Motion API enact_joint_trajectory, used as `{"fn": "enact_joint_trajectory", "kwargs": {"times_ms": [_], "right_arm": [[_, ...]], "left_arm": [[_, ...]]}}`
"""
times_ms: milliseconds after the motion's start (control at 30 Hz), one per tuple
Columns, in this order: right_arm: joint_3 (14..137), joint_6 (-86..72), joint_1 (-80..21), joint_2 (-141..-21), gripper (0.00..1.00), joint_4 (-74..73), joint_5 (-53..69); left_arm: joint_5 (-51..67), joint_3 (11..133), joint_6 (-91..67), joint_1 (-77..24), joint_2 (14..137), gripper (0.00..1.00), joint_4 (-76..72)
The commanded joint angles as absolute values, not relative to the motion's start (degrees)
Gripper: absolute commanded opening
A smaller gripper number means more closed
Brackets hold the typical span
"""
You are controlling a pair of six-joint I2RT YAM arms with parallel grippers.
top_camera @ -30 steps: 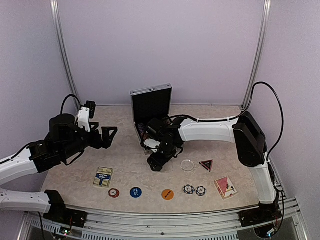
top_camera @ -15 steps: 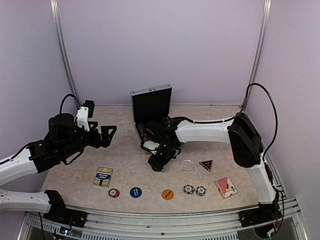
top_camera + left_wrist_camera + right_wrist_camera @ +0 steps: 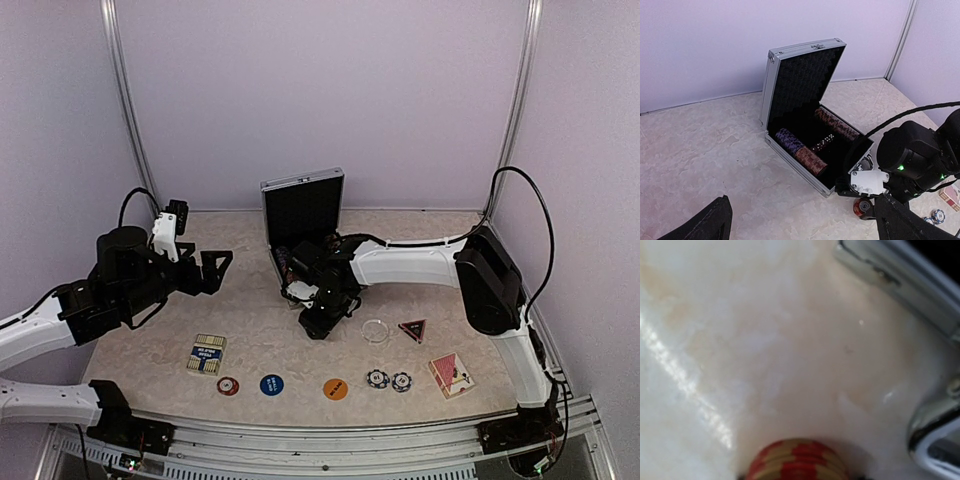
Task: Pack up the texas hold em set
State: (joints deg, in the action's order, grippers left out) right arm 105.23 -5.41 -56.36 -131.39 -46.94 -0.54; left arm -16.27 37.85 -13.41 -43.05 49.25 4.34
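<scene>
- Top external view: the silver briefcase (image 3: 303,205) stands open at mid-table, its lid upright and the black lining facing the arms.
- The right gripper (image 3: 315,322) is down at the table (image 3: 250,320), just in front of the case's near edge. From above I cannot tell how its jaws stand.
- The left gripper (image 3: 215,268) hangs left of the case with its fingers spread wide and nothing between them.
- Along the near side lie a blue card deck (image 3: 207,353), a red striped chip (image 3: 228,386), a blue disc (image 3: 271,384), an orange disc (image 3: 336,388), two blue-and-white chips (image 3: 389,380) and a red card deck (image 3: 452,373).
- A clear disc (image 3: 375,330) and a dark triangle (image 3: 412,329) lie just right of the right gripper.
- Left wrist view: rows of striped chips (image 3: 810,160) lie on edge inside the case. The right gripper sits at the case's front corner with a stack of reddish chips under it.
- Right wrist view: a stack of red-and-cream chips (image 3: 797,460) stands at the bottom edge, on the table. The case's metal handle (image 3: 935,435) is at the right.
- The fingers barely show here, so I cannot tell whether they pinch the stack.
</scene>
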Motion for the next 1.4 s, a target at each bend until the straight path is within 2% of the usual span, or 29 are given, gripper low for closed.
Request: {"fn": "enact_joint_trajectory", "kwargs": {"times_ms": [0,200,400,967,1367], "right_arm": [[105.6,-5.1,-56.5,-133.4,0.45,-47.7,-1.1],[105.9,-5.1,-56.6,-133.7,0.33,-47.4,-0.6],[105.3,-5.1,-56.5,-133.3,0.0,-46.6,-0.7],[104.8,-5.0,-56.5,-128.8,0.0,-44.3,-2.3],[99.2,-4.2,-56.6,-124.6,0.0,-40.2,-2.7]], "left_arm": [[-15.5,36.8,-13.8,-42.6,49.0,0.99,2.9],[-15.4,36.9,-14.3,-42.5,49.3,0.99,3.0],[-14.9,37.7,-15.4,-42.1,49.9,0.99,3.9],[-10.3,38.3,-17.0,-40.1,51.5,0.99,2.9],[-7.9,39.2,-19.4,-40.0,53.0,0.99,3.7]]}}
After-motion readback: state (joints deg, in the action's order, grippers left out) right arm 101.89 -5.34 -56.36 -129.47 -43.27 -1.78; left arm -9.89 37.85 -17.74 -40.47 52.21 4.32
